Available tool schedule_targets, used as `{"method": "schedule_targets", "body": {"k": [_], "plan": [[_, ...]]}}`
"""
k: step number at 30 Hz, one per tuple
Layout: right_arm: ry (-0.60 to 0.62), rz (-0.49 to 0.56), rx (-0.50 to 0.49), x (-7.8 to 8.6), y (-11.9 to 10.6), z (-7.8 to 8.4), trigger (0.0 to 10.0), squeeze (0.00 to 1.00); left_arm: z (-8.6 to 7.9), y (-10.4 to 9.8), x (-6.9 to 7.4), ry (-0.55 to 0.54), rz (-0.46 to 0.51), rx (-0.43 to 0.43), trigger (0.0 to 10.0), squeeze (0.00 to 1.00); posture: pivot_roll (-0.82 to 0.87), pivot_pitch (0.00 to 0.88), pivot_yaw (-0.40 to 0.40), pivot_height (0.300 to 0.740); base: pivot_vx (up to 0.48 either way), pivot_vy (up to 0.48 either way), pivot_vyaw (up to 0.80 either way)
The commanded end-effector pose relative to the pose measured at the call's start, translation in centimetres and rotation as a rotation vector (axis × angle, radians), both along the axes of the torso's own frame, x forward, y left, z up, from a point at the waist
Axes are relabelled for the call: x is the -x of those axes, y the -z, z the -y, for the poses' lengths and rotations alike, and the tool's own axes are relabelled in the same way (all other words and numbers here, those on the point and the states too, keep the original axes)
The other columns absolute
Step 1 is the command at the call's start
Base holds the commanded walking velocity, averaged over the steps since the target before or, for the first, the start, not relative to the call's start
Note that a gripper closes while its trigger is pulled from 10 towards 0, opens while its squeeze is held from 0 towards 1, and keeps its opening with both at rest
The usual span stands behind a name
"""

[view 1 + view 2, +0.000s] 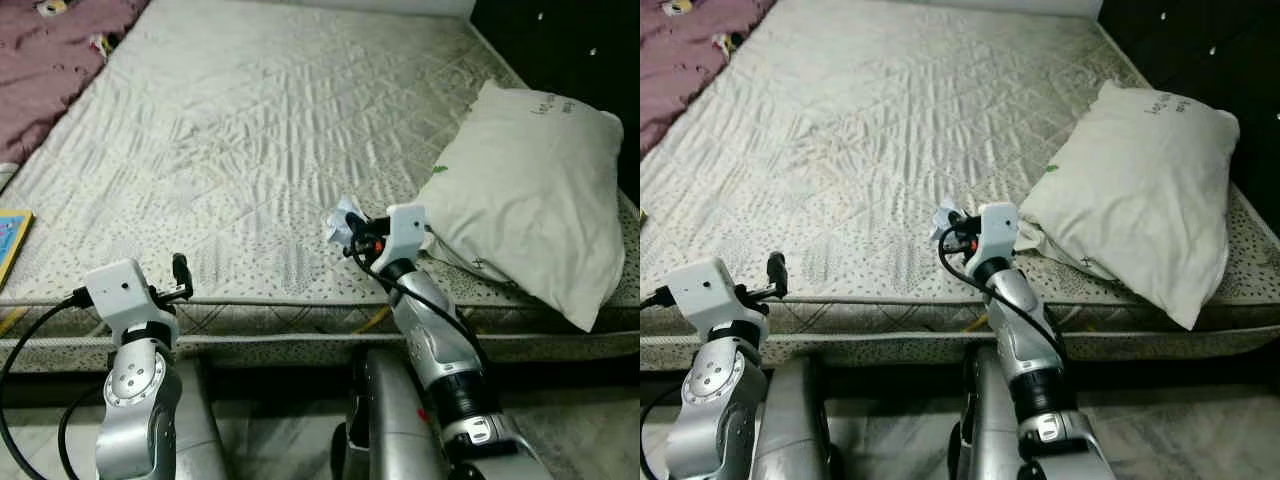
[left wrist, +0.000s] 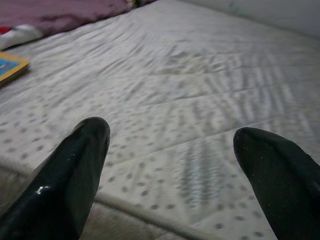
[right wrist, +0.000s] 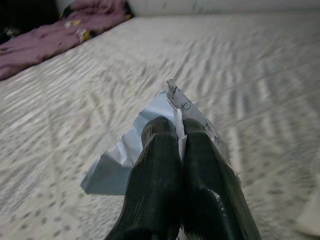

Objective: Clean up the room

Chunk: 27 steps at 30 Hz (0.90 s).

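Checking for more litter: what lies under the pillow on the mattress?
The pillow rests on the bare mattress; anything beneath it is hidden. Beside it, the right gripper pinches a crumpled paper.

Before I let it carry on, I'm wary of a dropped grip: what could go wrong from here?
The right gripper pinches only a thin edge of the crumpled paper, so it may slip out or tear. That arm is close to the pillow and could nudge it. The left gripper hovers open at the mattress edge and might snag there.
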State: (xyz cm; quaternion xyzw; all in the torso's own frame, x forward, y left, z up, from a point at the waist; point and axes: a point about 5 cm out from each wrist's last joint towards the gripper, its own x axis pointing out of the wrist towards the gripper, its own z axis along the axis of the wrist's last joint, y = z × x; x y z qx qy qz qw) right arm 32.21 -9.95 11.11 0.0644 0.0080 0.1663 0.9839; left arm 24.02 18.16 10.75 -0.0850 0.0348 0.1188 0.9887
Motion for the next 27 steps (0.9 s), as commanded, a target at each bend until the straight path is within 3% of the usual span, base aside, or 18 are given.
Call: {"method": "schedule_targets", "body": {"k": [1, 4, 8, 13, 22, 27], "plan": [[0.011, 0.043, 0.01, 0.4, -0.5, 0.6, 10.0, 0.0, 1.4, -0.5, -0.6, 0.081, 0.036, 0.017, 10.0, 0.0, -0.03, 0.0, -0.025, 0.521, 0.0, 0.0, 0.0], [0.001, 0.042, 0.04, 0.9, -0.5, 0.7, 10.0, 0.0, 1.8, -0.8, -0.9, 0.112, 0.048, -0.019, 10.0, 0.0, -0.04, 0.0, -0.014, 0.521, 0.0, 0.0, 0.0], [0.045, 0.0, 0.056, 1.4, -0.5, 1.4, 10.0, 0.0, 1.9, -0.9, -1.2, 0.144, 0.071, 0.018, 10.0, 0.0, -0.04, 0.0, -0.009, 0.521, 0.0, 0.0, 0.0], [0.065, 0.041, -0.045, 2.0, -1.6, 1.5, 10.0, 0.0, 1.5, -0.7, -1.0, 0.132, 0.079, -0.011, 10.0, 0.0, -0.04, 0.005, -0.014, 0.521, 0.0, 0.0, 0.0], [0.104, 0.024, -0.063, 1.6, -1.8, 1.3, 10.0, 0.0, 1.7, -0.7, -1.0, 0.124, 0.098, 0.017, 10.0, 0.0, -0.04, 0.012, -0.027, 0.521, 0.0, 0.0, -0.05], [0.094, 0.033, -0.07, 1.3, -2.4, 1.2, 10.0, 0.0, 1.8, -0.6, -1.1, 0.129, 0.103, 0.02, 10.0, 0.0, -0.05, 0.012, -0.034, 0.542, 0.0, 0.0, -0.16]]}}
